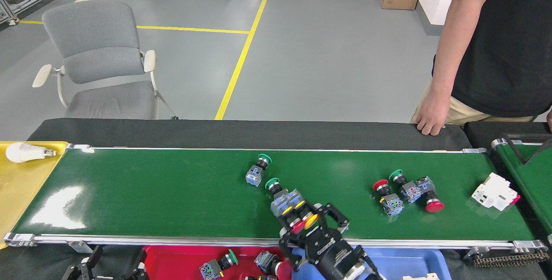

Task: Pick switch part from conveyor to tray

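The right black claw gripper [308, 224] is closed around two push-button switch parts, one with a red cap [297, 226] and one with a yellow cap [311, 221], at the near edge of the long shiny green belt [151, 193], above the red tray [181, 258] and blue tray [396, 260], while the left gripper [108, 267] is wide open and empty.

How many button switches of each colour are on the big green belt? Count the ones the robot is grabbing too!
green buttons: 3
red buttons: 3
yellow button: 1
Total: 7
The right gripper has its fingers around the yellow button and one red one.
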